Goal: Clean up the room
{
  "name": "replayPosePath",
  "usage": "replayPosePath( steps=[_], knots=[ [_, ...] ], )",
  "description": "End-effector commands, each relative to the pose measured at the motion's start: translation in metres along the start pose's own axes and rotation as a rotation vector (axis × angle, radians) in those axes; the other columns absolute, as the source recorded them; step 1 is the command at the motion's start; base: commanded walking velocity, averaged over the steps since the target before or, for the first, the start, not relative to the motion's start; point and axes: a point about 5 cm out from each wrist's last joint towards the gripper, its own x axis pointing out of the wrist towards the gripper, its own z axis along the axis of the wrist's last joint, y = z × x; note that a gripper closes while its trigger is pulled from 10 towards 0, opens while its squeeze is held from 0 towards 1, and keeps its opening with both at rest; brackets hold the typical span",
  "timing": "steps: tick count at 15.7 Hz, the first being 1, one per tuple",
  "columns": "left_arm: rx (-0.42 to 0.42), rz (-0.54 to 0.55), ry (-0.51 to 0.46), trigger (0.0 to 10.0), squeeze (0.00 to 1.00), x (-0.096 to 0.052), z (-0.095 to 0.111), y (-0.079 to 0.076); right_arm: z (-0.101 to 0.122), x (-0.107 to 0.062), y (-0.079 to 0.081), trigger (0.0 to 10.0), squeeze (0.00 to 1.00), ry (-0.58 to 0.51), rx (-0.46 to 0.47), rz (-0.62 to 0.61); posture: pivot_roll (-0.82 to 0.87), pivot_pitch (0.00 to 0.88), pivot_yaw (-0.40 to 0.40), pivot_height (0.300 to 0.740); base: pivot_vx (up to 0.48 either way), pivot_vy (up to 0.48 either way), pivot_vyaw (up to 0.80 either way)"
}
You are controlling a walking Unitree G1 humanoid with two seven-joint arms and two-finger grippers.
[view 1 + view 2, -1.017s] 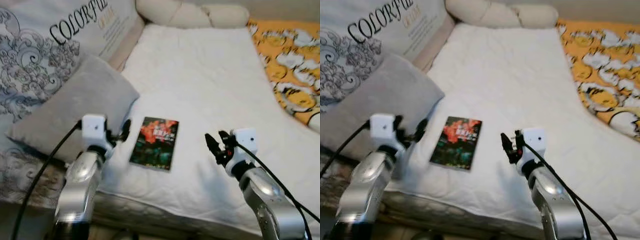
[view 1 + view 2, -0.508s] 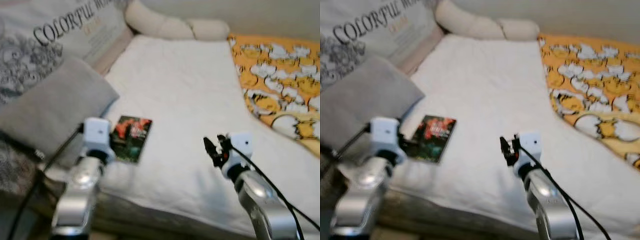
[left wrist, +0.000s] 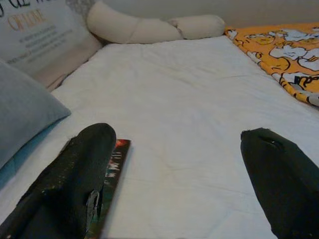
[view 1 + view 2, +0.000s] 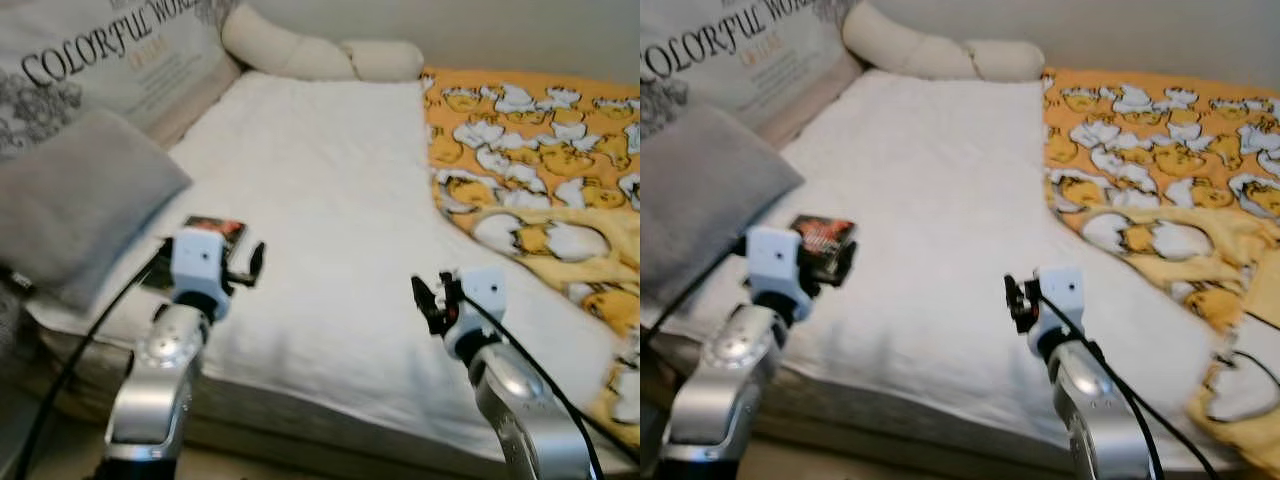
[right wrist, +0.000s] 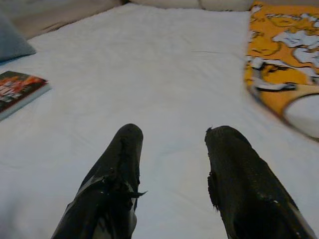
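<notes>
Your left gripper (image 3: pixel 174 184) hovers with fingers spread wide, your right gripper (image 5: pixel 172 174) parted too — both hold nothing. The book (image 5: pixel 20 89) lies flat on the white mattress (image 4: pixel 330 200), at ten o'clock from the right gripper. It looks thin, stiff, light — pinch its near edge.

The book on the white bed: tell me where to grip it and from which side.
The book lies flat on the white mattress, next to the grey pillow, so only its thin edges offer a hold. Probably pinch the long edge facing away from the pillow, coming in low with the left gripper, whose jaws are open and already beside it.
</notes>
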Motion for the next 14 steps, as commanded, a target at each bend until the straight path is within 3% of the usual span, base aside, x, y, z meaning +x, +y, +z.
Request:
replayPosePath(
  steps=[1,7,9,14],
  knots=[
    [0.003,-0.027,0.004,10.0,0.83,0.003,0.0014,-0.0073,-0.0023,-0.0028,-0.0077,10.0,0.0,0.006,-0.007,-0.034,-0.02,0.0,0.058,0.74,0.0,-0.48,0.0],
    [0.007,-0.04,0.0,10.0,0.83,0.0063,0.0035,-0.0095,-0.0011,-0.0001,-0.0091,10.0,0.0,0.004,-0.012,-0.04,-0.02,0.0,0.057,0.74,0.0,-0.48,0.0],
    [-0.02,-0.05,0.002,10.0,0.83,0.0068,0.0041,-0.0102,-0.0018,-0.0011,-0.0091,10.0,0.0,0.01,-0.005,-0.04,-0.03,0.0,0.057,0.74,0.0,0.0,0.0],
    [-0.034,-0.04,0.009,10.0,0.84,0.0096,0.005,-0.0049,-0.0024,-0.0023,-0.0117,10.0,0.0,0.009,0.028,-0.057,-0.03,0.0,0.06,0.74,0.0,0.48,-0.8]
  ],
)
